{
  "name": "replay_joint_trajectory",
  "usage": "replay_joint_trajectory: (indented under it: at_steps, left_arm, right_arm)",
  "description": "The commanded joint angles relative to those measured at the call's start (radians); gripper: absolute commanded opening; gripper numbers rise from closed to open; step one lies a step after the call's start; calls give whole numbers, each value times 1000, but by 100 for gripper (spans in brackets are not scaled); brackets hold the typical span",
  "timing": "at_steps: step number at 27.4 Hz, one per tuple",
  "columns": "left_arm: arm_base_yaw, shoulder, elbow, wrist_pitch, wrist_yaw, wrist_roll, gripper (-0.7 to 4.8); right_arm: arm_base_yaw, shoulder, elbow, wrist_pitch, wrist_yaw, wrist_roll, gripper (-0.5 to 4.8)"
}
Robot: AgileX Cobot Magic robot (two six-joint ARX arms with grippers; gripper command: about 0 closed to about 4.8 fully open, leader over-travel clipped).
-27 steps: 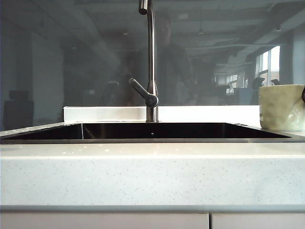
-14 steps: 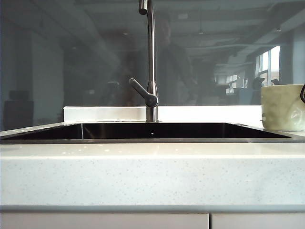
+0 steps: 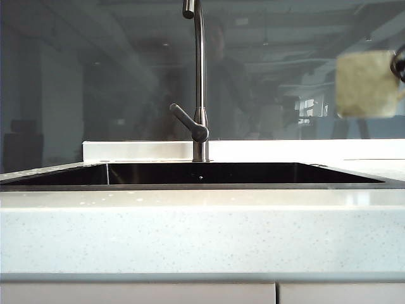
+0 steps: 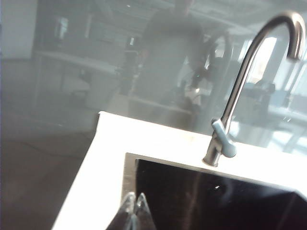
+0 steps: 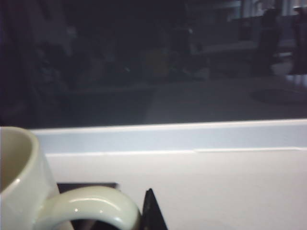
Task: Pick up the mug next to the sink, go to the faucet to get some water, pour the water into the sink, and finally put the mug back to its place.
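The pale cream-green mug (image 3: 366, 84) hangs in the air at the far right, well above the counter and blurred. My right gripper (image 3: 398, 65) shows as a dark shape at its right side, shut on the mug's handle. In the right wrist view the handle (image 5: 93, 207) curves right beside one dark fingertip (image 5: 151, 212); the other finger is hidden. The steel faucet (image 3: 200, 82) stands behind the black sink (image 3: 202, 186), left of the mug. My left gripper (image 4: 135, 207) is shut and empty, hovering over the sink's (image 4: 128, 167) near corner, with the faucet (image 4: 240, 86) beyond.
A pale speckled counter (image 3: 202, 234) runs along the front, with a white ledge (image 3: 139, 151) behind the sink and dark reflective glass above it. The faucet's lever (image 3: 188, 123) angles out to the left. Cabinet fronts sit below the counter.
The mug has risen off the counter at the right and shifted slightly left, carried by my right gripper. The faucet and sink stay put.
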Motion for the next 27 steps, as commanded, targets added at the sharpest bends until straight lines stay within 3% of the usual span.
replay_joint_trajectory:
  at_steps: [1,4,6,10,14,15,18,20,23,26,27]
  left_arm:
    - [2,156,98,106,26,-32,-4]
    - [3,501,263,278,39,2,-4]
    - [3,734,360,378,116,46,-2]
    - [3,1082,504,574,266,50,-1]
    - [3,1392,677,737,408,38,17]
    - [3,1463,727,759,453,36,58]
    - [3,1682,918,777,624,-24,267]
    - [2,1803,1038,783,718,-55,361]
    - [-6,2013,1270,770,870,-97,408]
    - [-12,2169,1460,759,959,-163,419]
    - [-13,2226,1533,753,977,-195,461]
  right_arm:
    - [121,-154,80,-203,-3,34,-6]
    - [283,-227,259,-561,23,33,-6]
    - [364,-224,379,-709,60,33,-6]
    - [462,-192,502,-771,160,33,-6]
    - [510,-128,605,-784,178,32,-6]
    - [523,-105,632,-795,179,32,-6]
    - [542,-41,719,-852,180,28,-6]
    - [549,4,774,-880,183,25,-6]
    - [565,72,852,-913,186,25,-6]
    - [575,124,904,-932,187,23,-6]
    - [582,138,916,-932,185,21,-6]
